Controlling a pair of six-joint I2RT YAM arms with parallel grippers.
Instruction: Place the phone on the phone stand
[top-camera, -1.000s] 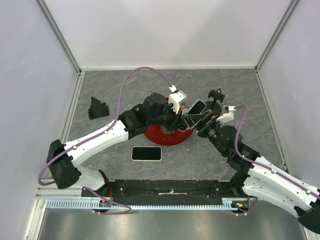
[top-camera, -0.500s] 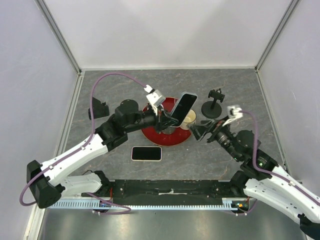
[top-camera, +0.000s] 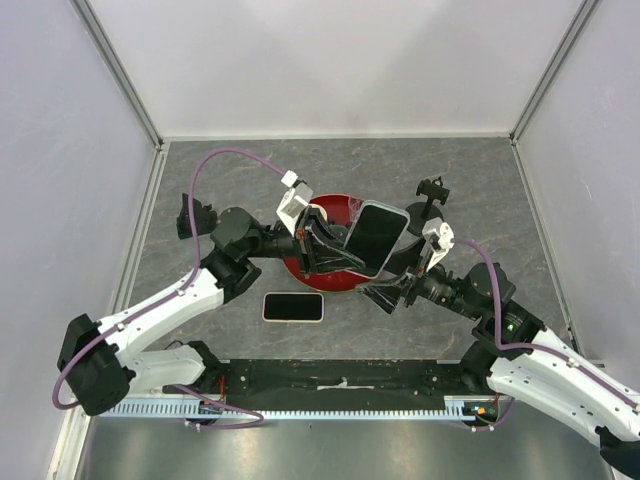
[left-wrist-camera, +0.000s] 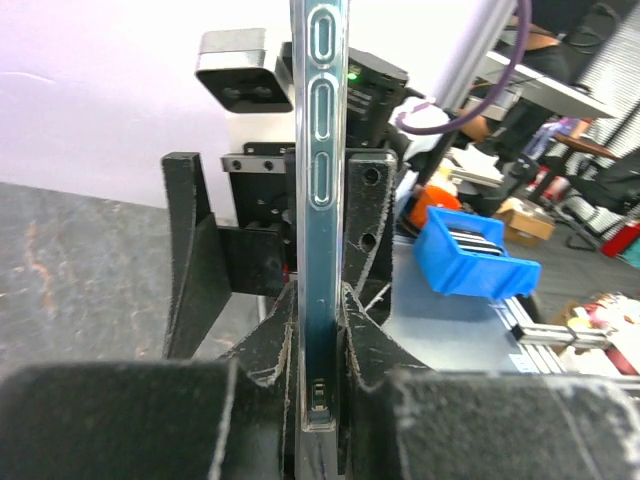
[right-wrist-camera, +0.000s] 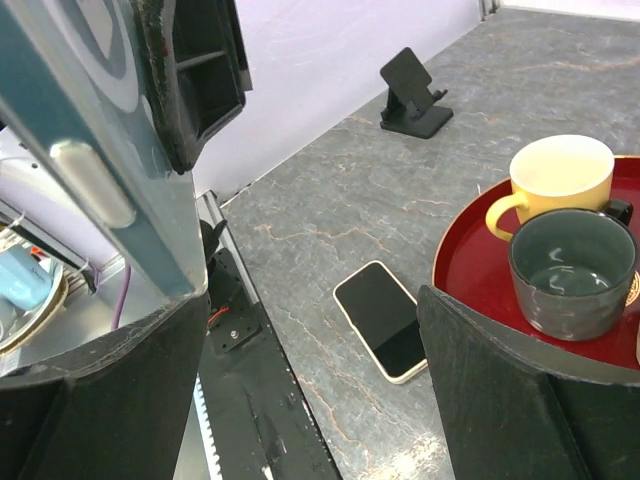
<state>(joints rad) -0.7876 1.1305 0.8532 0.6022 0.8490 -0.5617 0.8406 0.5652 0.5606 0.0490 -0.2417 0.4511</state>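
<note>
**Phone held aloft by left arm, over the tray**

The left gripper (top-camera: 345, 250) was clamped on the dark-screened phone in a pale teal case (top-camera: 377, 238); the left wrist view showed the phone (left-wrist-camera: 318, 180) edge-on and upright, pinched at its lower end between the two black fingers (left-wrist-camera: 268, 335). From above, the phone hung clear of the grey marbled table (top-camera: 250, 170), tilted, over the right part of the round red tray (top-camera: 305, 268); it sat on no stand.

The right gripper (top-camera: 385, 293) lay just beside the phone's near edge, jaws wide apart and holding nothing; its wrist view showed both fingers (right-wrist-camera: 110, 390) at the frame's sides and the phone (right-wrist-camera: 60, 120) up at the left; contact could not be told.

The black wedge-shaped phone stand (top-camera: 197, 215) (right-wrist-camera: 413, 95) stood at the table's far left, well apart from the phone; a black round-based clamp stand (top-camera: 432, 190) stood just right of the tray.

On the tray (right-wrist-camera: 465, 262) stood a yellow mug (right-wrist-camera: 560, 175) and a dark grey mug (right-wrist-camera: 572, 268), side by side. A second black phone with a pale rim (top-camera: 293, 306) (right-wrist-camera: 384, 320) lay flat on the table near the tray's near edge.
</note>
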